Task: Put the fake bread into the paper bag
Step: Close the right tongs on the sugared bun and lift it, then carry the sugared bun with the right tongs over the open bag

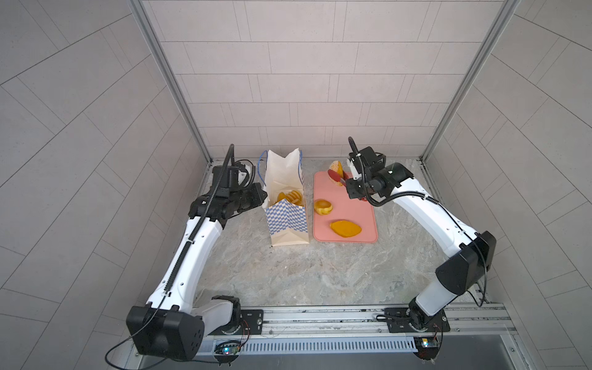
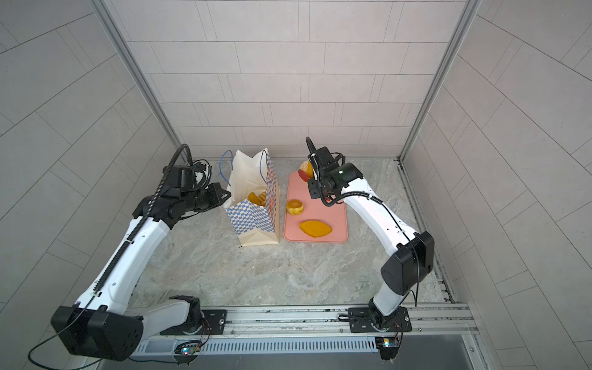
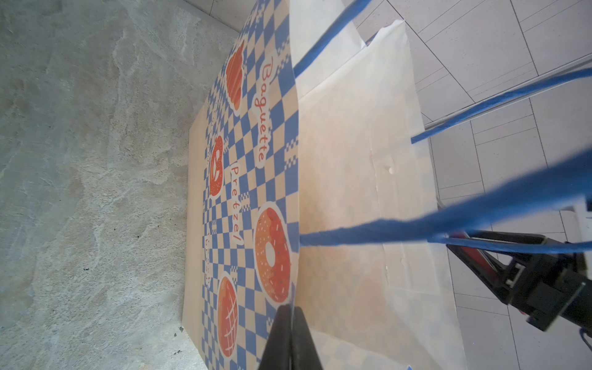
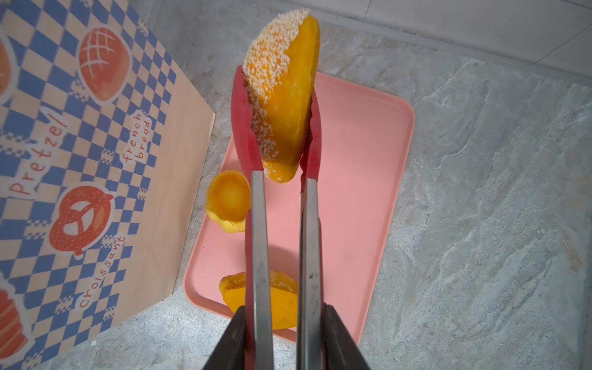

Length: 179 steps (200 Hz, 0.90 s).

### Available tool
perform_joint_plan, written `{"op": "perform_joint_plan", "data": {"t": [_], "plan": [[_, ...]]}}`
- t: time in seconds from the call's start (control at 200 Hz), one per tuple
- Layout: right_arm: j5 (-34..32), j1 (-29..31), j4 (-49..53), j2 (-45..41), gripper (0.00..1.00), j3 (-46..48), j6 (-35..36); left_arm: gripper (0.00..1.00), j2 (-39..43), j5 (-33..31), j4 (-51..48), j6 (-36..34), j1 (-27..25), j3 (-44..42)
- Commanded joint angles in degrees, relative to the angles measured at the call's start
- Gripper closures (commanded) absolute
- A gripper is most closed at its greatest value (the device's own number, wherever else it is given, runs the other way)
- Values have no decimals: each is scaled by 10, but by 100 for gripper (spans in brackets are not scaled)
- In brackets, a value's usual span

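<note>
Grey-tiled walls [image 1: 304, 80] close in a marbled grey desk [image 1: 320, 272]. The biggest thing on it is the paper bag [image 1: 286, 221], which stands upright with its mouth open. The left pincer [image 3: 292, 309] is clamped tight on the bag's top edge, the paper nipped between its two black fingers [image 3: 278, 336]. The bag's blue cord handles [image 3: 368, 230] stretch out just past that pincer. Several pieces of fake bread [image 1: 290, 197] already lie inside the bag, a little beyond the left pincer's tips in both top views.

Next in size, the pink tray [image 1: 362, 217] lies flat on the desk below the right pincer [image 4: 285, 307], close beside the bag. Whether tray and bag touch I cannot tell. The right pincer is squeezed nearly closed around the steel arms of the red tongs [image 4: 246, 128], which reach out ahead of it. Between the tongs' red tips, farthest from the pincer, a sesame bun [image 4: 288, 96] is pinched on edge above the tray's far end.

Under the tongs a cup-shaped pastry [image 4: 227, 198] sits on the tray, off to the bag side of the right pincer. A flat oval pastry [image 1: 345, 228] lies on the tray behind that pincer's tips, toward the arm's base.
</note>
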State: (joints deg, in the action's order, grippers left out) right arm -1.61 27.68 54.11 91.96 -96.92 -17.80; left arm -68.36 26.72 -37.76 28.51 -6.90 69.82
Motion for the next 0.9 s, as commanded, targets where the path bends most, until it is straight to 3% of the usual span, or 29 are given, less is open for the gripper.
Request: {"op": "perform_joint_plan", "data": {"t": [0.0, 0.891], "plan": [[-16, -2, -16, -46, 65, -3, 2, 100, 11, -1, 3, -3, -3, -1], [14, -2, 18, -150, 65, -97, -13, 100, 18, -5, 1, 3, -3, 3]]}}
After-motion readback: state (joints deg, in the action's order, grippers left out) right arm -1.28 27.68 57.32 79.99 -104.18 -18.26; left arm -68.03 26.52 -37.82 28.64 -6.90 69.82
